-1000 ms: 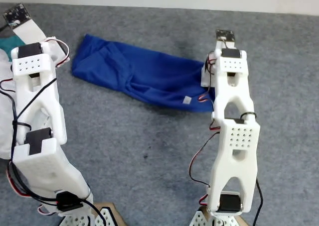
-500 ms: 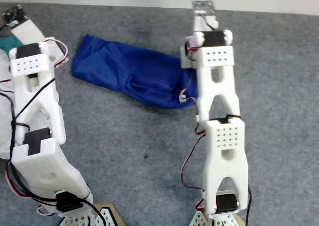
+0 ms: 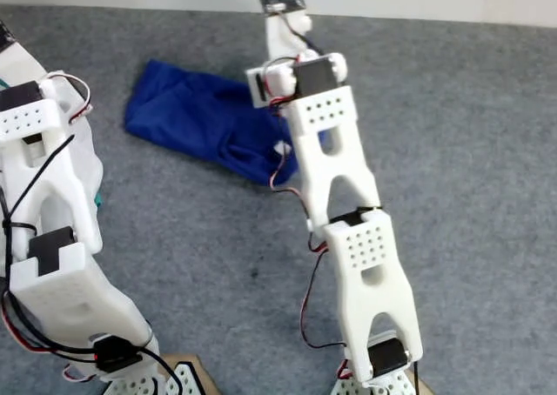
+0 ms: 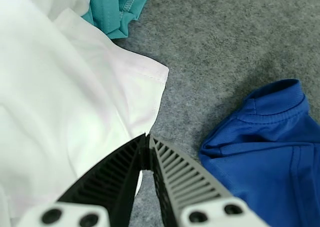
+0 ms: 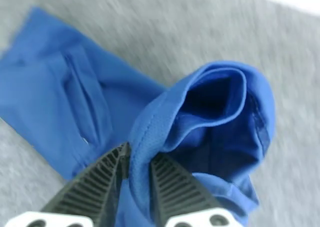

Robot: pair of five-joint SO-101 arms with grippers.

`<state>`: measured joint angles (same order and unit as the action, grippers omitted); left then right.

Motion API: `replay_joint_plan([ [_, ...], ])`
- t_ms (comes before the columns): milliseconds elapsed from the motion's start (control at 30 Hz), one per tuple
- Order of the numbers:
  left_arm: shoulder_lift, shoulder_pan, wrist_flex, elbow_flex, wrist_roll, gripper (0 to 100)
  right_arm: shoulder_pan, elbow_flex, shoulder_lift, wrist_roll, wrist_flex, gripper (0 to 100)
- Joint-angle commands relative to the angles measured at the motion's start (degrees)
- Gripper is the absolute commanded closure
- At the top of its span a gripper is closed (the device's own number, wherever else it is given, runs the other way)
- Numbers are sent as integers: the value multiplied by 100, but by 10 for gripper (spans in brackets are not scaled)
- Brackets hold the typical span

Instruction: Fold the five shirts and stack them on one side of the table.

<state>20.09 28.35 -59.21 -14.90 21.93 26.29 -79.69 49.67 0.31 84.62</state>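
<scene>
Grey, felt-like covering runs across the whole worktop (image 3: 452,151), with a pale wall along its far edge. The blue shirt (image 3: 191,121) lies crumpled toward the far edge, left of the middle, between the two arms. Its right-hand end is bunched up under the right arm's wrist.

The right gripper (image 5: 138,154) has its ribbed jaws pinched nearly together on a hemmed edge of the blue shirt. The cloth rises from between them in a raised loop that opens like a pocket, while the rest of the garment spreads flat on the worktop beyond.

At the left edge of the worktop a white shirt (image 4: 60,97) lies spread out, and a teal shirt (image 4: 117,9) shows past it, touching it or partly under it. The collar end of the blue shirt lies near the white one, with a strip of bare grey between them.

The left gripper (image 4: 146,139) has its jaws drawn together so the tips meet right at the white shirt's hem. No cloth is caught between them.
</scene>
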Motion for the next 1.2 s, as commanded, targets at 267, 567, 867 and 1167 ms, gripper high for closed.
replay_joint_plan([
  [267,-347,224,-18,57,-35,992,919,-233,497,343,-2088,993],
  [567,-338,233,0,171,-35,992,1323,-277,1666,1336,-4154,992],
  [867,-338,233,0,189,-35,992,1754,-242,2589,1969,-5446,989],
  [1167,-338,207,0,198,-35,992,1727,-295,2114,1969,-4374,809],
])
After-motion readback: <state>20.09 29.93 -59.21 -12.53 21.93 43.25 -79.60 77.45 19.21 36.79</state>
